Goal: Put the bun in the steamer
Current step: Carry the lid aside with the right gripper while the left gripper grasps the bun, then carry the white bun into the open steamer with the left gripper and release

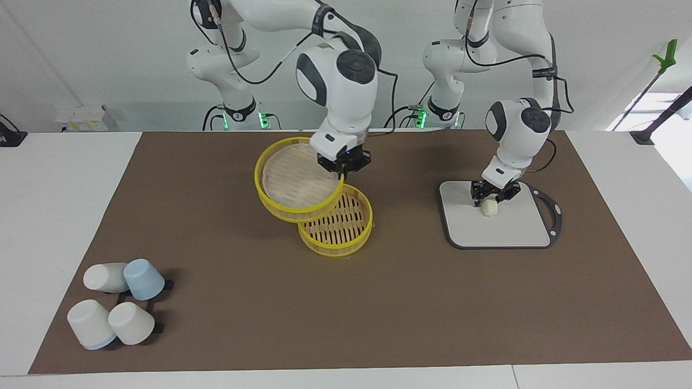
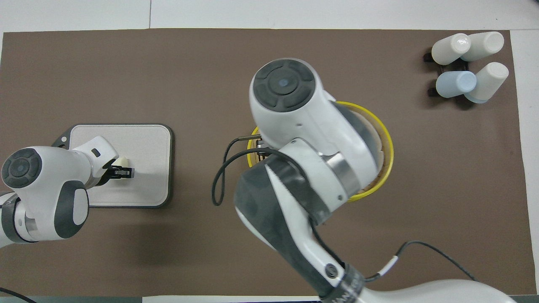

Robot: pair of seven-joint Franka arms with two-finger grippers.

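Observation:
The steamer's base [image 1: 338,227] sits mid-table with its slatted floor bare. My right gripper [image 1: 341,167] is shut on the rim of the steamer's lid [image 1: 294,186] and holds it raised and tilted, over the base's edge toward the right arm's end. In the overhead view the right arm covers most of the lid [image 2: 385,139] and the base [image 2: 251,145]. The bun [image 1: 489,208] lies on the grey board [image 1: 503,229]. My left gripper [image 1: 493,200] is down on the bun, fingers closing around it. The left gripper [image 2: 126,171] and the bun [image 2: 121,161] also show in the overhead view.
Several white and blue cups [image 1: 116,302] lie in a rack at the right arm's end, farther from the robots; they also show in the overhead view [image 2: 469,63]. The board [image 2: 143,143] lies at the left arm's end. A brown mat covers the table.

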